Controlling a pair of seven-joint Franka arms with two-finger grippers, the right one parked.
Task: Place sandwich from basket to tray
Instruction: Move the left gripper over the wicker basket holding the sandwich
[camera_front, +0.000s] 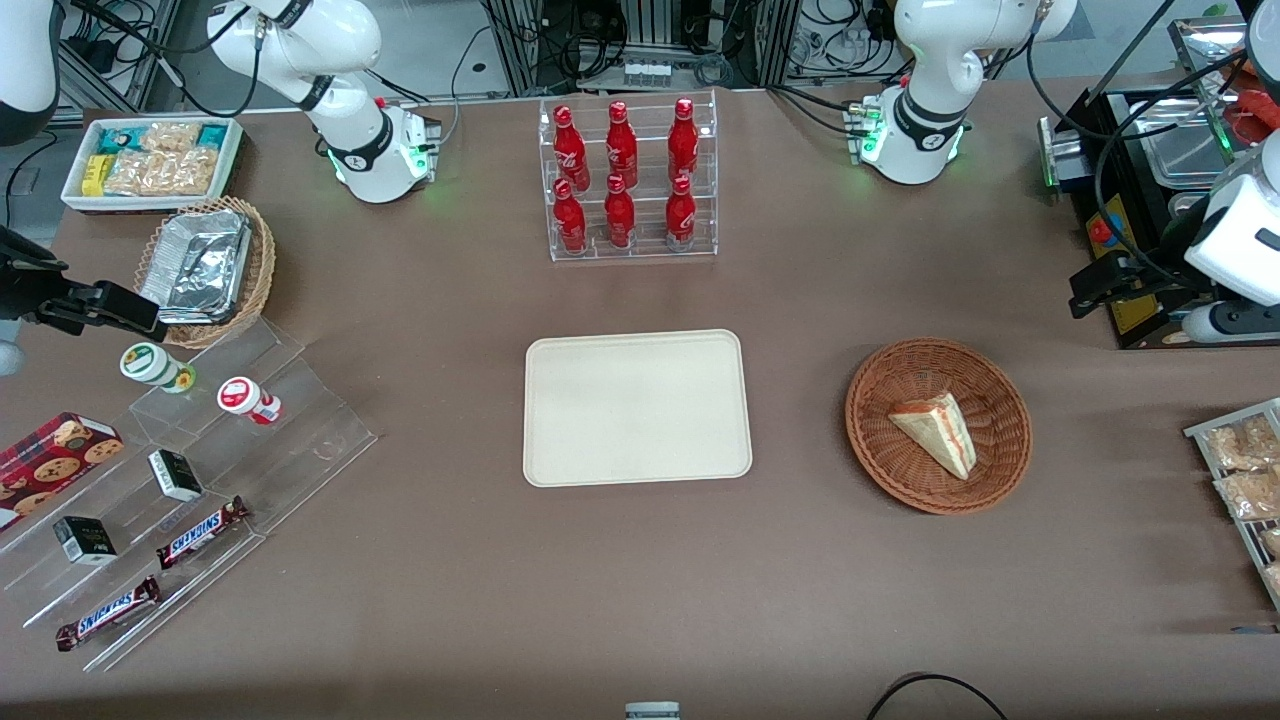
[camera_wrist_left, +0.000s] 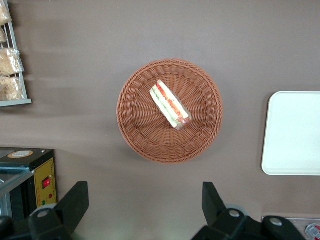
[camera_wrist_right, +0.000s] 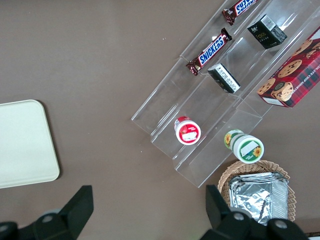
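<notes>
The sandwich (camera_front: 940, 432) (camera_wrist_left: 170, 104), a clear-wrapped white wedge with orange and green filling, lies in the round reddish-brown wicker basket (camera_front: 1010, 440) (camera_wrist_left: 135, 125). The cream tray (camera_front: 636, 408) (camera_wrist_left: 295, 132) sits bare at the table's middle, beside the basket toward the parked arm's end. My gripper (camera_front: 1085, 290) (camera_wrist_left: 145, 192) hangs high over the table, farther from the front camera than the basket and toward the working arm's end. It is open, with only brown table between its black fingers (camera_wrist_left: 75, 200).
An acrylic rack of red bottles (camera_front: 627, 180) stands farther back than the tray. A black machine (camera_front: 1130, 200) (camera_wrist_left: 30, 175) and a rack of snack bags (camera_front: 1245, 470) are at the working arm's end. Acrylic steps with snacks (camera_front: 200, 470) lie toward the parked arm's end.
</notes>
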